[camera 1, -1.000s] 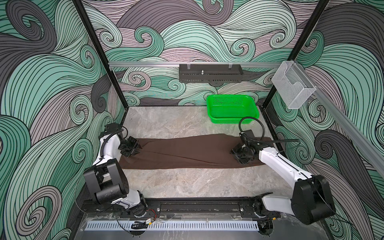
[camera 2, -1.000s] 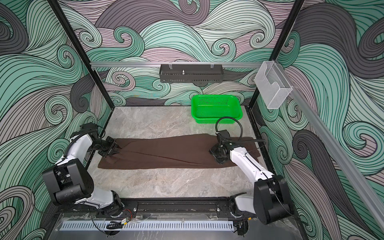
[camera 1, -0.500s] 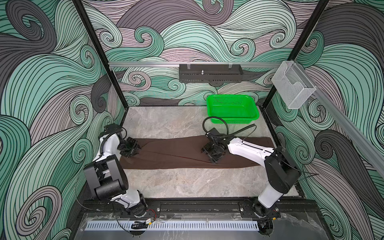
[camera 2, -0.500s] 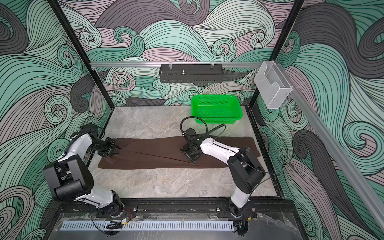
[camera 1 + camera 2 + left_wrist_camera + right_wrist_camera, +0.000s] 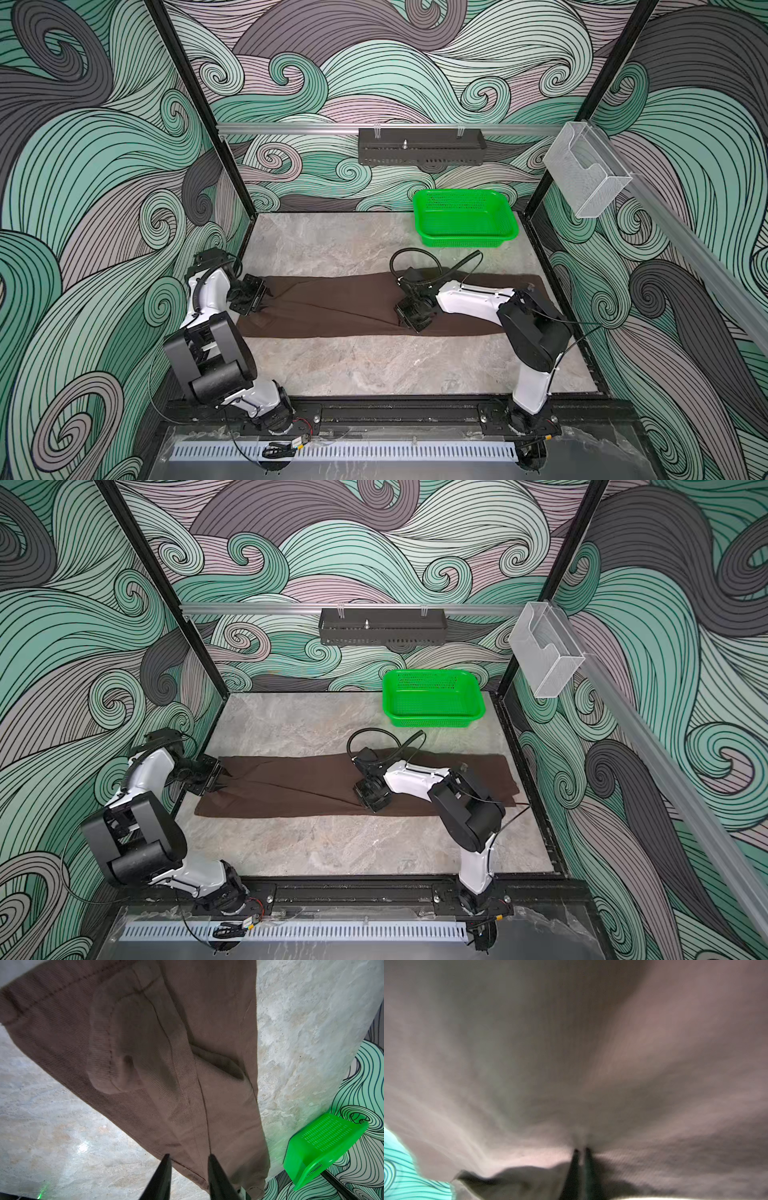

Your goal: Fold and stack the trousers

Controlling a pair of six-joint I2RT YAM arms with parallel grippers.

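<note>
Trousers (image 5: 332,305) lie stretched across the bench's (image 5: 374,365) middle in both top views. Left wrist view: left gripper (image 5: 189,1160) parted over their end. Right wrist view: right gripper (image 5: 581,1150) clenched on cloth; cross folds and stacking seemingly remain.

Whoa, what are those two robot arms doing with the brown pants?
The two arms are folding the brown trousers, which lie stretched in one long strip across the marble table. The right hand pinches the cloth near the middle, fingers shut on it. The left hand sits at the left end, fingers apart around the edge. Nothing is stacked yet; the green basket stands at the back.
</note>
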